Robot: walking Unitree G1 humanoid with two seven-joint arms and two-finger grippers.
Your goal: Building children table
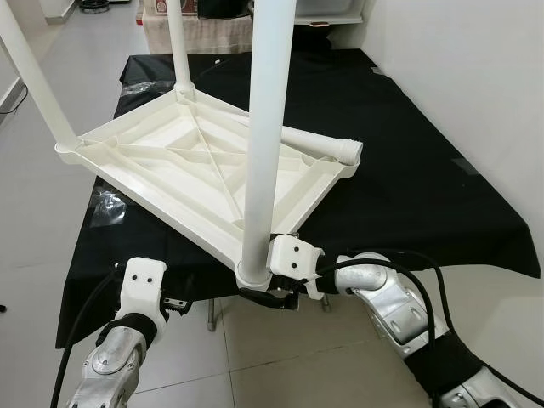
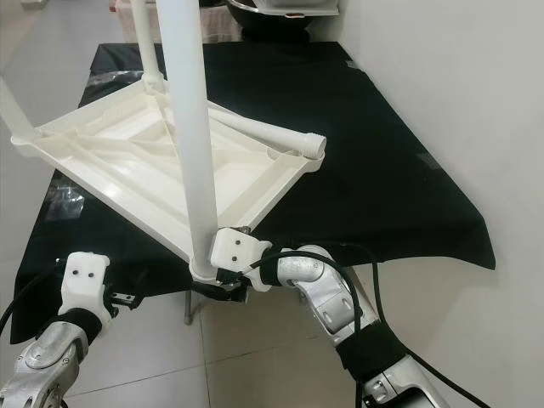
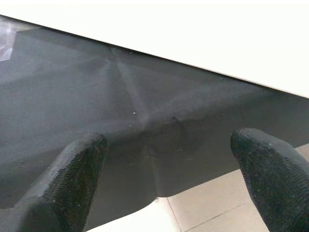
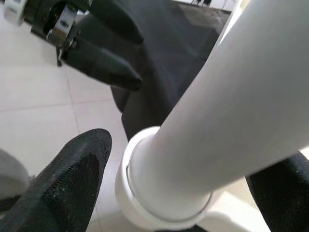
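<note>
While the bench point(image 1: 442, 195) under its black cloth point(image 2: 399, 178) carried the work, you had the white tabletop point(image 1: 195, 170) lying upside down and tilted on it, its near corner jutting past the cloth's front edge. Three legs stood in their corner sockets; the nearest leg point(image 1: 265, 127) rose from that overhanging corner. The fourth leg point(image 1: 319, 144) lay loose across the tabletop's far-right corner, so I judged the build about three-quarters done, with that leg left to seat. Your right gripper point(image 4: 159, 193) sat at the nearest leg's socket, fingers spread either side, clamping nothing. Your left gripper point(image 3: 166, 159) hovered open and empty below the tabletop's near edge.
</note>
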